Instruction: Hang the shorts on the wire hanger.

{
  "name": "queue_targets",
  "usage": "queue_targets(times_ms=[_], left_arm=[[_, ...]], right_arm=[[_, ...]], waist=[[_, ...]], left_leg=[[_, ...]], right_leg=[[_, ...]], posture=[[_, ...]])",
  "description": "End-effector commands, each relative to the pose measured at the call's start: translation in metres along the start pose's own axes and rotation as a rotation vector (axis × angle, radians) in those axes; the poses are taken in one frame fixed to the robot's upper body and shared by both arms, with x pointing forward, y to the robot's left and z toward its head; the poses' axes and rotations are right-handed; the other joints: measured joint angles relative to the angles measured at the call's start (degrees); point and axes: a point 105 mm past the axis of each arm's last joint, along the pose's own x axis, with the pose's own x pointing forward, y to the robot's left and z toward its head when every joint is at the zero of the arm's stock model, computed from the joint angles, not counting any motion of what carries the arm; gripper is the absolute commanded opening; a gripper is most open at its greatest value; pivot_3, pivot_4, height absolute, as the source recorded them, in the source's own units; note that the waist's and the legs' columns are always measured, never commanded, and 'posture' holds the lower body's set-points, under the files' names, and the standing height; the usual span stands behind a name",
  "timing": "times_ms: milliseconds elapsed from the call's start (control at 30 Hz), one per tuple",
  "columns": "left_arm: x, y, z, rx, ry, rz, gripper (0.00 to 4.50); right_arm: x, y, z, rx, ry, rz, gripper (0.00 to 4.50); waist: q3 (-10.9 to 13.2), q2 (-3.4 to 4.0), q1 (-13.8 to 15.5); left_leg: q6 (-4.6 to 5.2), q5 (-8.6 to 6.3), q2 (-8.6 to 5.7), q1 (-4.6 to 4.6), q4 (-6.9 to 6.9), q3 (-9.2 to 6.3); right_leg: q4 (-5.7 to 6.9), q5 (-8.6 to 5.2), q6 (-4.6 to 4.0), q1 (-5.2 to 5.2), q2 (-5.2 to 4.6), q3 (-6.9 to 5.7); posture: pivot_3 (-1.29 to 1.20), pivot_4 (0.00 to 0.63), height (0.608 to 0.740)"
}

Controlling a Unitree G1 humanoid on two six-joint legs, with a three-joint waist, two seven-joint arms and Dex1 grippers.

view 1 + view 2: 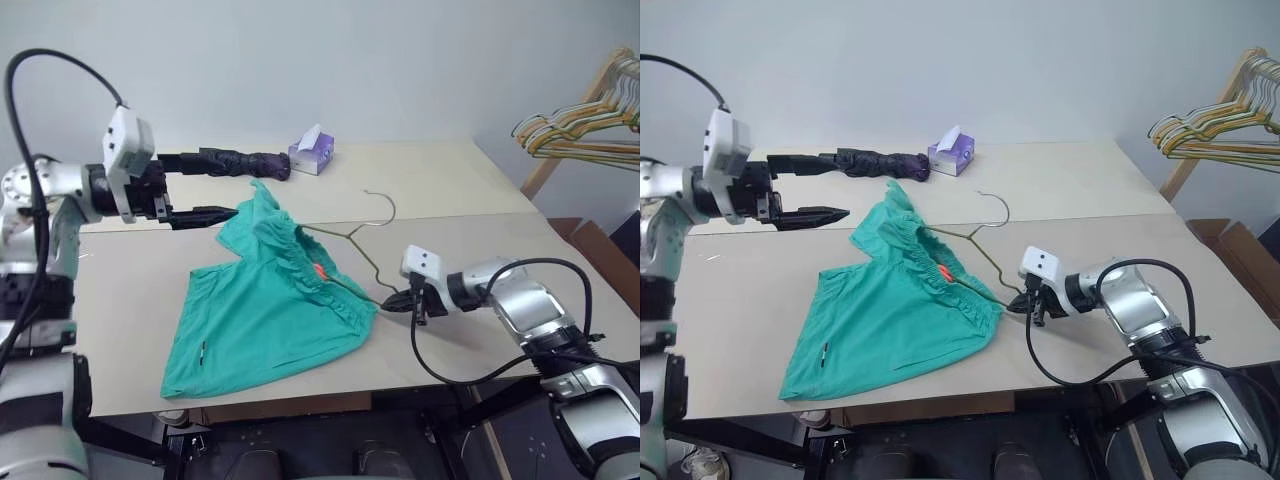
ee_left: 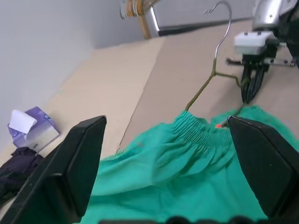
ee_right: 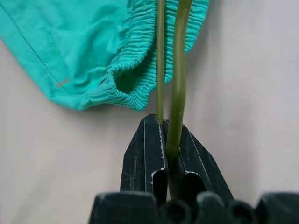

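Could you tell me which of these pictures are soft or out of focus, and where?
Left wrist view: the left pincer's own fingers loom large and soft-edged, and the background is hazy. Right wrist view: the wire hanger and shorts look fairly crisp, edges softer. Head views: even light, faint shadows under the shorts.

The robot's arms were shiny silver with black cables looping off them, white camera boxes at the wrists, and pointy black fingers (image 2: 70, 172).
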Motion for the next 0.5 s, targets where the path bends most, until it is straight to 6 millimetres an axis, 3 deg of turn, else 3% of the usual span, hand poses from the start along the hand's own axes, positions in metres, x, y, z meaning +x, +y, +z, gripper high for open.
queue_targets(times_ms=[33,500], left_arm=[[0.003,-0.002,-0.005,0.018,0.056,-0.136,4.48],[0.046,-0.006,-0.018,0.031,0.225,-0.330,4.48]], right_arm=[[-0.004,-0.004,0.029,-0.151,-0.020,-0.044,0.00],[0.003,0.003,0.045,-0.247,0.036,-0.040,0.00]], waist=[[0.00,0.00,-0.01],[0.01,-0.01,-0.90]], left_leg=[[0.00,0.00,0.00,-0.02,0.01,0.00],[0.07,-0.04,0.02,-0.35,0.28,-0.08]], right_leg=[[0.02,0.00,0.00,0.00,0.00,-0.01],[0.05,-0.04,0.05,-0.19,-0.01,-0.05]], posture=[[0.05,0.000,0.740],[0.02,0.000,0.740]])
